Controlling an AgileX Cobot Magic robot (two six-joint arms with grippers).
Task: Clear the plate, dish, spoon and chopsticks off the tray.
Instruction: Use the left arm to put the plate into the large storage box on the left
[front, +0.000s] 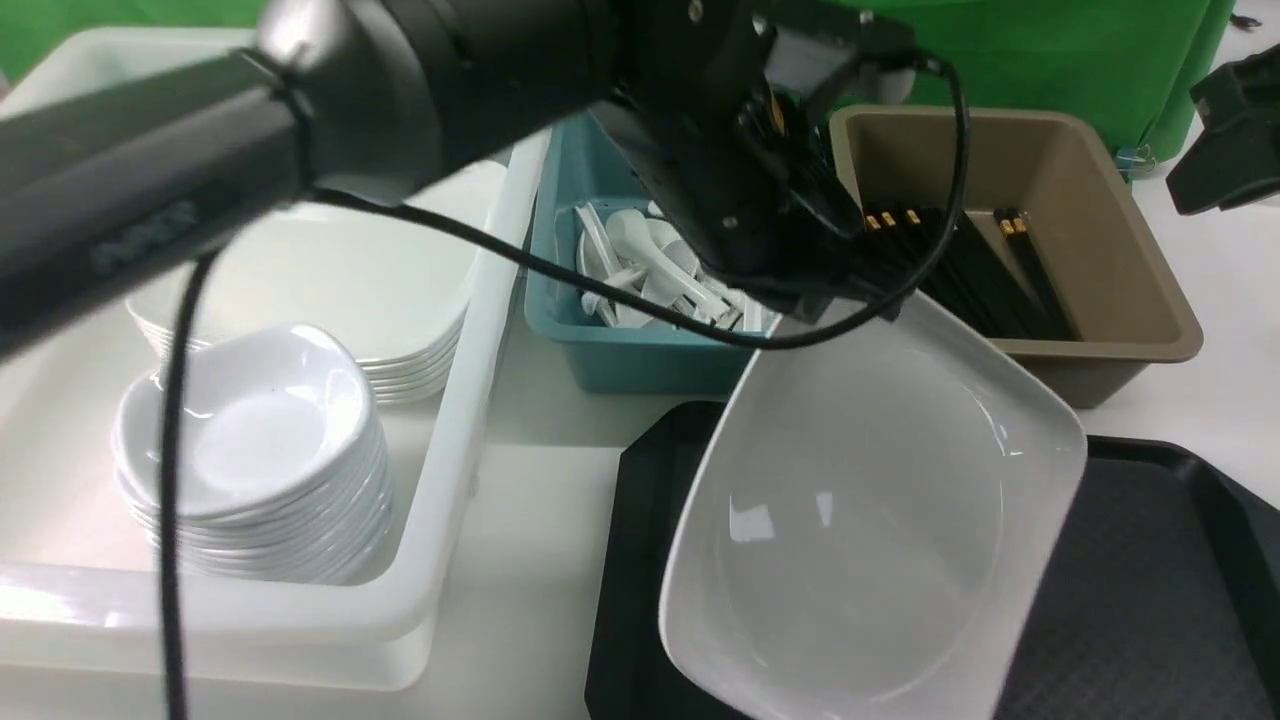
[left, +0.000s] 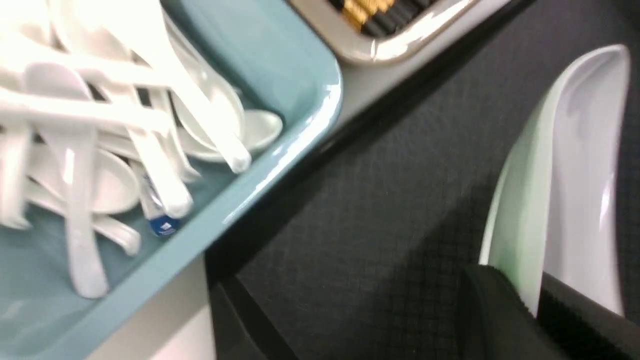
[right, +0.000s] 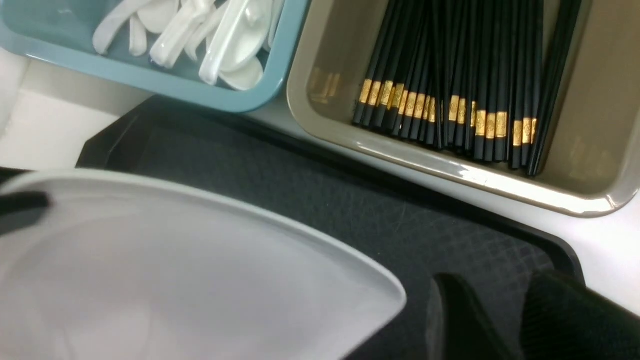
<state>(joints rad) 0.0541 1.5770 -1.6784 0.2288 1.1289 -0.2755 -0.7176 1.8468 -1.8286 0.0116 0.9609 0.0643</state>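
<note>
My left gripper (front: 858, 300) is shut on the far rim of the large white plate (front: 870, 520), which hangs tilted above the black tray (front: 1150, 600). In the left wrist view the plate (left: 575, 175) shows edge-on, pinched between the two black fingers of the left gripper (left: 537, 297). My right gripper (right: 505, 310) hovers open over the tray (right: 325, 200) beside the plate (right: 150, 275), nothing between its fingers. Several white spoons (front: 650, 270) lie in a teal tub. Black chopsticks (front: 980, 270) lie in a brown tub. No dish, spoon or chopsticks show on the visible tray surface.
A teal tub (front: 640, 355) and a brown tub (front: 1100, 200) stand just behind the tray. On the left, a large white tub (front: 450, 430) holds a stack of small bowls (front: 250, 450) and a stack of plates (front: 340, 290). The left arm crosses the upper view.
</note>
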